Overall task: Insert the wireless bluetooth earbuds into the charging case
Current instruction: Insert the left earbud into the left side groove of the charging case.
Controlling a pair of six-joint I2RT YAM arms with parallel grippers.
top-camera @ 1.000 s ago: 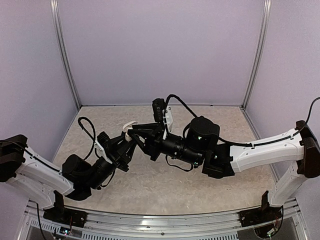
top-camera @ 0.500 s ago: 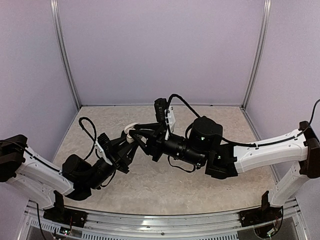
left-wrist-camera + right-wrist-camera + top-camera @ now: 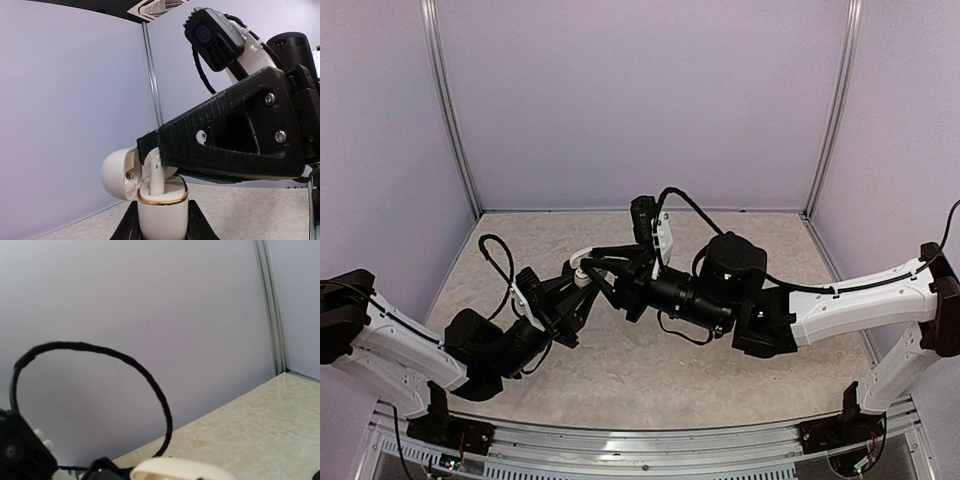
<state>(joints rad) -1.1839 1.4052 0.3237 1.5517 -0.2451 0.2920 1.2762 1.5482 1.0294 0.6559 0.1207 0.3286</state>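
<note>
Since the earlier frame my right tool (image 3: 592, 268) has barely moved. Nearest, the left tool (image 3: 162, 226) clamps the open charging case (image 3: 161, 210). One white earbud (image 3: 156, 182) stands stem-down inside. Right tool's grip: cannot tell. The bud is light and slick, so I would pinch its head.

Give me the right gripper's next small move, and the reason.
Probably ease the white earbud straight down a little deeper. Its stem sits in the open charging case, clamped by the left gripper, but its head stands well above the gold rim, with the right gripper at its top.
</note>
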